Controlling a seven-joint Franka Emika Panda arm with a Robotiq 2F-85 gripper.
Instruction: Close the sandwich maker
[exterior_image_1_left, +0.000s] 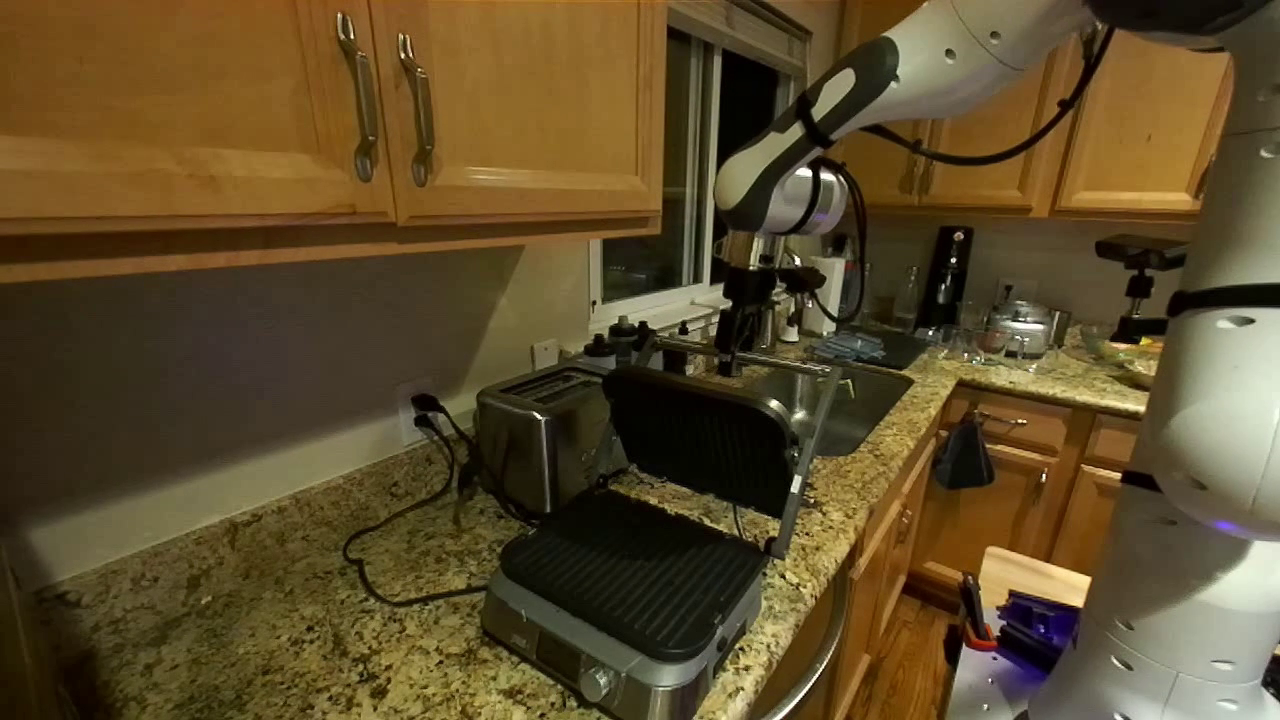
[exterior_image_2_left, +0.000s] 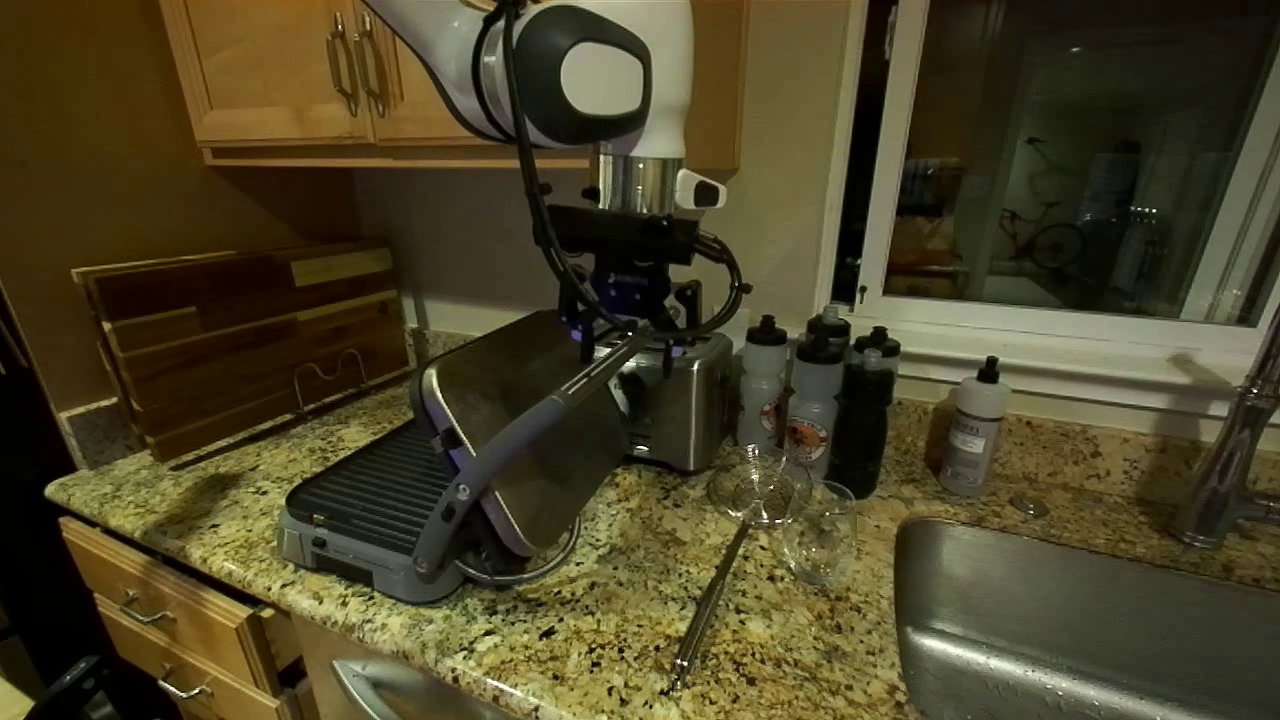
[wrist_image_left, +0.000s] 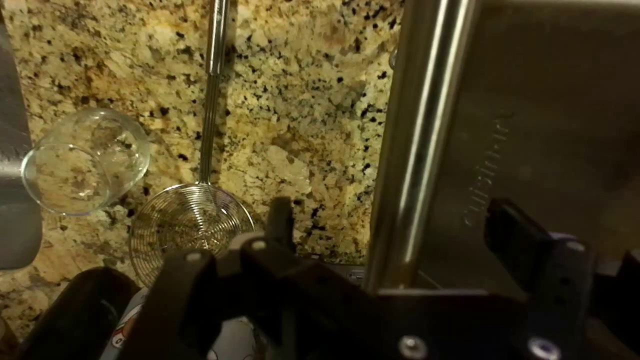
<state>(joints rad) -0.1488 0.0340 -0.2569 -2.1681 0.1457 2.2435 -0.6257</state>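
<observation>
The sandwich maker stands open on the granite counter, with its dark ribbed lower plate (exterior_image_1_left: 630, 570) exposed. Its lid (exterior_image_1_left: 700, 440) is tilted up and back, and the lid's brushed outer face (exterior_image_2_left: 545, 430) shows too. The silver bar handle (wrist_image_left: 425, 130) runs along the lid's raised edge in the wrist view. My gripper (wrist_image_left: 391, 212) is open, with one finger over the counter side and one over the lid side of the handle. In an exterior view the gripper (exterior_image_2_left: 628, 358) points down at the handle's far end. Whether a finger touches the handle cannot be told.
A silver toaster (exterior_image_1_left: 545, 430) stands close beside the lid. Several bottles (exterior_image_2_left: 815, 400), a strainer (exterior_image_2_left: 715, 600) and a clear glass (exterior_image_2_left: 820, 530) are near it. The sink (exterior_image_2_left: 1090, 620) lies beyond. A power cord (exterior_image_1_left: 370, 580) crosses the counter; cabinets (exterior_image_1_left: 520, 110) hang above.
</observation>
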